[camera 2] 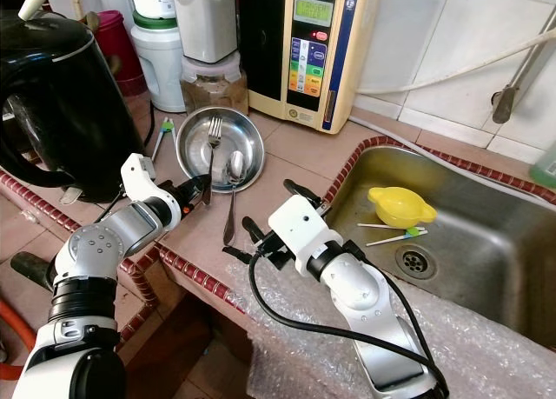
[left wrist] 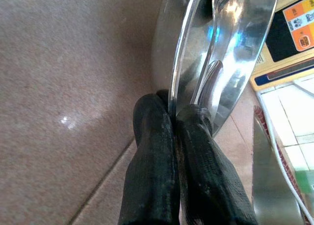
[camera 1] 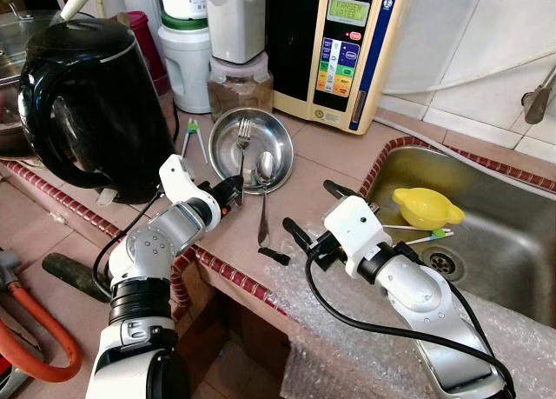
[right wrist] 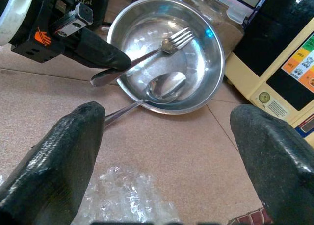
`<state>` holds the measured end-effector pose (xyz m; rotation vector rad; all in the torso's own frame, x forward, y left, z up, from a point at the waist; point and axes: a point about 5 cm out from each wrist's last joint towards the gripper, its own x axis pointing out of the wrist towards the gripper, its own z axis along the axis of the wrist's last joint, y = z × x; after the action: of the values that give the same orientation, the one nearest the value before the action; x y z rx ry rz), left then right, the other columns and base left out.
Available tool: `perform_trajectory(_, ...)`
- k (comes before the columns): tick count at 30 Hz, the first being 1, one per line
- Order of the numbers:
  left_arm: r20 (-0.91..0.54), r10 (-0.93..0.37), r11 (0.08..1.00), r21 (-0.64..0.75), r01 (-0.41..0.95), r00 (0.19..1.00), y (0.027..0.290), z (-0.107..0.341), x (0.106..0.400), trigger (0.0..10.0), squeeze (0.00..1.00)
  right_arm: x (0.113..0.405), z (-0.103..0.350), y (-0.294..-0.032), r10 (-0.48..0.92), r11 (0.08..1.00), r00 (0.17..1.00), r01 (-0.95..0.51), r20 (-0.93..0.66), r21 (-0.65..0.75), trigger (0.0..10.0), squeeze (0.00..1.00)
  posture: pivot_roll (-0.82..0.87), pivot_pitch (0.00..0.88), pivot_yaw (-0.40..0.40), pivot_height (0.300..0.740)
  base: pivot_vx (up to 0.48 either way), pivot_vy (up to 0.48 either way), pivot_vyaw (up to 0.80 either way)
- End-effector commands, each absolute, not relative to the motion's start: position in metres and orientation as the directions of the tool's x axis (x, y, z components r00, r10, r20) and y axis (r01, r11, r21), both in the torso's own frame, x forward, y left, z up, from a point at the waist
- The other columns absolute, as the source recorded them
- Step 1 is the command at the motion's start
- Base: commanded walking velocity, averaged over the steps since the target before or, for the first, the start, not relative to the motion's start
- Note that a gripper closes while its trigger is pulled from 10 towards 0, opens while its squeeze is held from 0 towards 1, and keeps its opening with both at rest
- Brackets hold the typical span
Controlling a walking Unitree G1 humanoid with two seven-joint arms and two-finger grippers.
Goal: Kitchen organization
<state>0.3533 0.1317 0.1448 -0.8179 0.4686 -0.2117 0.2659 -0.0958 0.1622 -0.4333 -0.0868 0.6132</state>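
Left claw (camera 1: 233,190) clamped on the bowl (camera 1: 282,156) rim on the bench (camera 1: 321,169); right claw (camera 1: 317,216) waits apart. A lift by the rim would tip the bowl

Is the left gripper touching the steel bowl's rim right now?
Touching. In the left wrist view the left gripper has its jaws pinched on the steel bowl rim.

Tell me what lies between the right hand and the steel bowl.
Bare countertop, crossed only by the spoon handle jutting over the steel bowl rim; the right wrist view shows it beyond the right hand.
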Motion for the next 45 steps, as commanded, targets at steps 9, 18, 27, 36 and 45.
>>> perform_trajectory(9,-0.351,-0.389,0.643,-0.766,-0.022,0.852,0.122,0.154,0.356,10.0,1.0,0.265,0.162,-0.097,0.578,0.723,0.814,-0.544,-0.059,-0.426,10.0,0.0,-0.03,0.022,0.002,0.74,0.0,0.0,0.0)
perform_trajectory(18,-0.348,-0.324,0.646,-0.76,-0.062,0.88,0.132,0.166,0.358,10.0,1.0,0.266,0.162,-0.098,0.58,0.717,0.812,-0.546,-0.064,-0.434,10.0,0.0,-0.02,0.022,-0.006,0.74,0.0,0.0,0.0)
perform_trajectory(27,-0.271,-0.294,0.703,-0.711,0.015,0.917,0.13,0.191,0.354,10.0,1.0,0.267,0.163,-0.098,0.582,0.713,0.811,-0.546,-0.063,-0.44,10.0,0.0,-0.02,0.021,-0.011,0.74,0.0,0.0,0.0)
perform_trajectory(36,-0.259,-0.291,0.684,-0.73,0.011,0.921,0.13,0.183,0.346,0.0,0.0,0.267,0.162,-0.097,0.582,0.714,0.811,-0.545,-0.061,-0.44,10.0,0.0,-0.01,0.022,-0.003,0.74,0.0,0.0,0.0)
perform_trajectory(45,-0.168,-0.313,0.819,-0.546,0.176,0.935,0.12,0.18,0.336,0.0,0.0,0.267,0.16,-0.096,0.583,0.711,0.81,-0.546,-0.063,-0.443,10.0,0.0,-0.02,0.02,-0.006,0.74,0.0,0.0,0.0)
